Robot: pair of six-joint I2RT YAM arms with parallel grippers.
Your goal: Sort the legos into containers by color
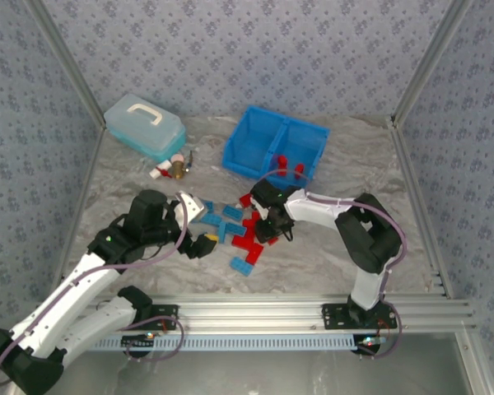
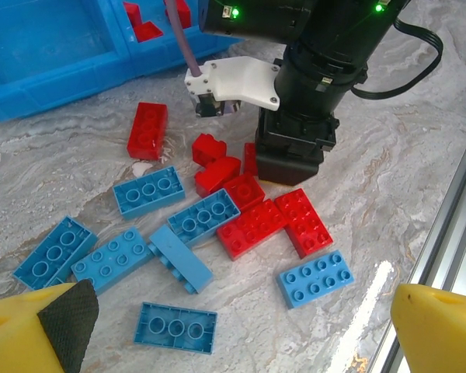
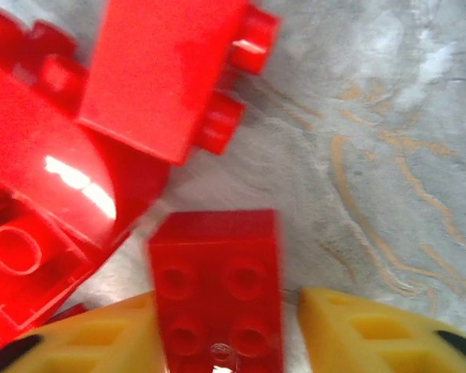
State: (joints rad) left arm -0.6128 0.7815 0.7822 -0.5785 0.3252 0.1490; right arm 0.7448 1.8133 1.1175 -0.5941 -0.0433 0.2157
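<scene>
- A marbled grey table (image 1: 313, 267) was seen from above, with 2 robot arms bolted at its near edge.
- A bright blue bin (image 1: 255, 136) with a centre divider sat at the far middle of the table. Its right compartment (image 1: 309, 141) held a few red bricks (image 1: 290, 167) at the near end.
- The loose legos (image 1: 239, 234) lay clustered on the table just near of the bin, between the 2 grippers. Blue ones lay mostly to the left and red ones mostly to the right.
- The left wrist view showed 7 blue bricks (image 2: 203, 217) scattered flat, 1 of them tipped on its side. A bunch of red pieces (image 2: 252, 229) lay touching one another beside them.
- The right gripper (image 1: 266, 234) pointed straight down into the red bunch.
- In the right wrist view its yellow fingers (image 3: 373, 334) were apart, straddling a red 2-by-2 brick (image 3: 217, 280) that lay studs up on the table. One finger met the brick's edge, and a thin strip of table showed between the brick and the other finger.
- The left gripper (image 2: 237, 326) hovered well up at the left of the cluster, its yellow fingertips spread wide above the blue bricks.
- A pale blue lidded box (image 1: 144, 125) with a white handle stood at the far left. Small red-white and brass items (image 1: 171, 169) lay just near of it.
</scene>
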